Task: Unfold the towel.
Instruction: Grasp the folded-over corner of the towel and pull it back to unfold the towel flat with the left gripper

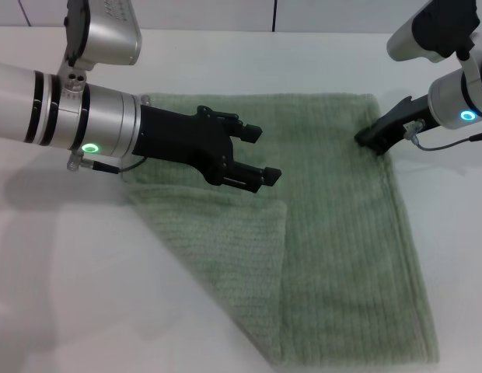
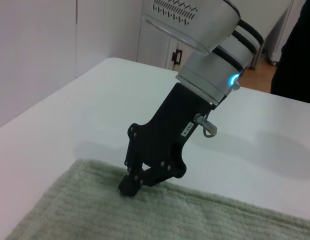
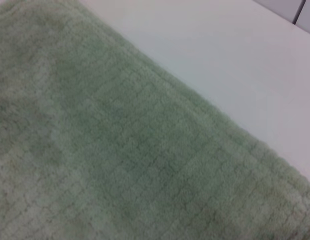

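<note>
Your towel [image 1: 342,256] lies flat on the white table [image 1: 54,295], centre to 5 o'clock in head view. Not fully open: a triangular flap [image 1: 225,256] is folded over at approx 7 o'clock. L gripper [image 1: 256,155] hovers above the flap, fingers apart, holding nothing. R gripper [image 1: 373,138] pins the 1 o'clock corner; fingers look closed, tips touching the cloth. Left to do, I'd judge: flip that flap out.

The towel [image 1: 342,256] lies on the table [image 1: 62,295] centre-right of frame, left gripper [image 1: 260,155] above its upper left, right gripper [image 1: 371,140] at its upper-right corner.
</note>
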Motion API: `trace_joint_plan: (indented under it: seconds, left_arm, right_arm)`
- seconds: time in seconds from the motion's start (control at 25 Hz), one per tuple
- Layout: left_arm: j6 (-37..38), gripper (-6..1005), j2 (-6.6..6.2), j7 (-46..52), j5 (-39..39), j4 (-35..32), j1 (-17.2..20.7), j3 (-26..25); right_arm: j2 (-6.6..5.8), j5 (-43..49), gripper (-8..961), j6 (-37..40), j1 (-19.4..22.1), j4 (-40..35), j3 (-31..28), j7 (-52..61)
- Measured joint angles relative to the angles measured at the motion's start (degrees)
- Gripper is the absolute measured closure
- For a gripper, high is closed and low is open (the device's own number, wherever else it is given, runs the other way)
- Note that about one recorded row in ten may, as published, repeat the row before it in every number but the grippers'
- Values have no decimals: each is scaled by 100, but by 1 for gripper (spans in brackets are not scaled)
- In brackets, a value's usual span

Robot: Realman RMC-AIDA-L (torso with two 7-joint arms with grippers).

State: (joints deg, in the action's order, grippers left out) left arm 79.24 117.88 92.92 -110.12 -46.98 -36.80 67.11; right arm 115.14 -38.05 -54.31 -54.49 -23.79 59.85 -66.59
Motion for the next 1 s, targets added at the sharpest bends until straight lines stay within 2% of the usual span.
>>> trace_joint_plan:
  seconds: [0.28,0.8,1.0]
  left_arm:
    - [-198,188,13,32,-9,27,-3,341]
    - [-1231,188,86,151,35,178,-3,1498]
    - [-1434,188,87,271,41,225,-17,1635]
  right_arm:
    - [0,0,932,0,0,6,45,4]
    - [0,12,931,-1,-24,7,44,6]
    - [0,17,930,5,-34,6,43,6]
